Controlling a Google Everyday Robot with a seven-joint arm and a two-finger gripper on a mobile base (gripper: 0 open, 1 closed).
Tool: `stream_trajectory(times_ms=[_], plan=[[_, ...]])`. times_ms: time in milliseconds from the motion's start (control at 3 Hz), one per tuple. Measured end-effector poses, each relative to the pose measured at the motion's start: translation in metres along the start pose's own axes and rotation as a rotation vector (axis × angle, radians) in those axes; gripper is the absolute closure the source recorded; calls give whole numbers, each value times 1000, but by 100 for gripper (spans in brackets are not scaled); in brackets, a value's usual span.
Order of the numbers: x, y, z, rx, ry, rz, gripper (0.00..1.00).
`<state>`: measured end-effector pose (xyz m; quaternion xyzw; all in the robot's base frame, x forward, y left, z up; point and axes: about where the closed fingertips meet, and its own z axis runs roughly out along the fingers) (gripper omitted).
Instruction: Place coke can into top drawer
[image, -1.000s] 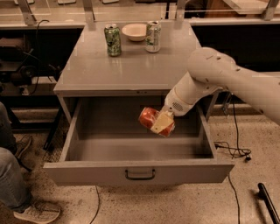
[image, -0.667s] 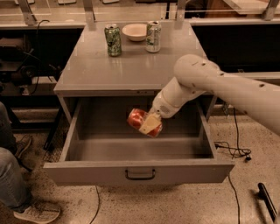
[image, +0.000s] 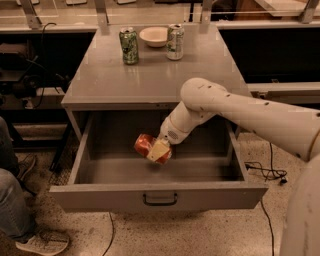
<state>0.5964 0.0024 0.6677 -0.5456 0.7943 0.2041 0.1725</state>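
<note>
The coke can (image: 143, 144) lies tilted on its side inside the open top drawer (image: 100, 196), just left of the drawer's middle; whether it touches the drawer floor cannot be told. The gripper (image: 157, 150) is opening around the can from its 4 o'clock side, a pale finger (image: 159, 149) across the red wall. From there the white arm (image: 240, 110) climbs toward 2 o'clock, over the drawer's right wall and out of the picture. The drawer is pulled fully out, with its dark handle (image: 160, 200) at 6 o'clock from the can. On the grey cabinet top (image: 150, 75), toward 12 o'clock, a green can (image: 129, 45), a pale bowl (image: 155, 36) and a white-green can (image: 175, 41) stand upright in a row. A person's shoe (image: 42, 241) sits on the floor at 8 o'clock.
</note>
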Motion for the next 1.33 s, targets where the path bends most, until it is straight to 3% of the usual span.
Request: stream_trajectory(times_ms=[333, 667, 1333], plan=[[4, 1, 23, -20, 10, 21, 15], [15, -1, 24, 5, 25, 53, 0], [62, -5, -43, 166, 62, 155, 0]])
